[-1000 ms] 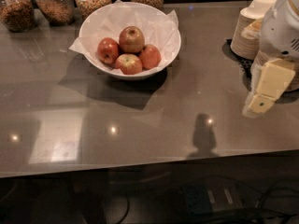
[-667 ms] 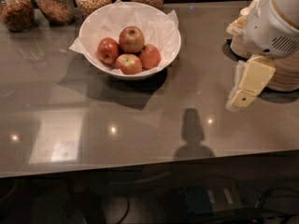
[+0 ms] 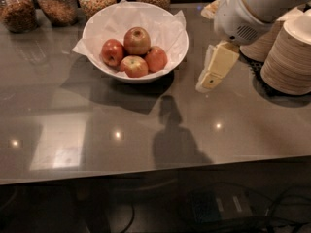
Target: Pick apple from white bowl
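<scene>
The white bowl (image 3: 165, 57) stands on the grey counter at upper centre, lined with crinkled white paper. Several apples lie in it. The apple (image 3: 137, 40), the largest, brownish-red with a dark stem dimple, sits on top toward the back. Smaller red apples lie to its left (image 3: 112, 52), front (image 3: 134, 66) and right (image 3: 156, 58). My gripper (image 3: 209, 79), cream-coloured, hangs from the white arm (image 3: 252, 8) to the right of the bowl, above the counter and apart from the bowl. It holds nothing that I can see.
Several glass jars (image 3: 57, 4) of grains and nuts line the counter's back edge. Stacks of beige disposable bowls (image 3: 291, 57) stand at the right on a dark mat. The counter's front edge runs along the bottom, with cables below.
The arm and gripper have moved left across the counter, from near the stacked bowls toward the white bowl. The apples and bowl have not moved.
</scene>
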Available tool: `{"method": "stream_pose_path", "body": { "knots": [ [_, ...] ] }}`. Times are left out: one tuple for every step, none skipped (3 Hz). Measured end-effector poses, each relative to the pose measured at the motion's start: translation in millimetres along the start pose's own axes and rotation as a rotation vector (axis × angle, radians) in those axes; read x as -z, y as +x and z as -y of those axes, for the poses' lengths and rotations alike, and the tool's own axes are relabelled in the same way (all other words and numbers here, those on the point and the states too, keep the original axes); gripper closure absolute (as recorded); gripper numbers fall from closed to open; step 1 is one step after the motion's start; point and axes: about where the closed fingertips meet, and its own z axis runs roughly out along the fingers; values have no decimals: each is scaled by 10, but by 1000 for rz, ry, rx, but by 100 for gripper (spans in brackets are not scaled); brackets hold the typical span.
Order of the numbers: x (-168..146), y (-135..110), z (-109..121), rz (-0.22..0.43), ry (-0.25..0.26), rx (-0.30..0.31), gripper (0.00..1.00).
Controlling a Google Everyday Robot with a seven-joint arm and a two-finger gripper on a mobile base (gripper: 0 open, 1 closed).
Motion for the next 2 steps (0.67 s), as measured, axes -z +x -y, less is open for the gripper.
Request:
{"method": "stream_pose_path", "body": {
  "knots": [
    [-247,-237,285,70,1,66,0],
    [-471,-499,623,154,-28,155,0]
  ]
}}
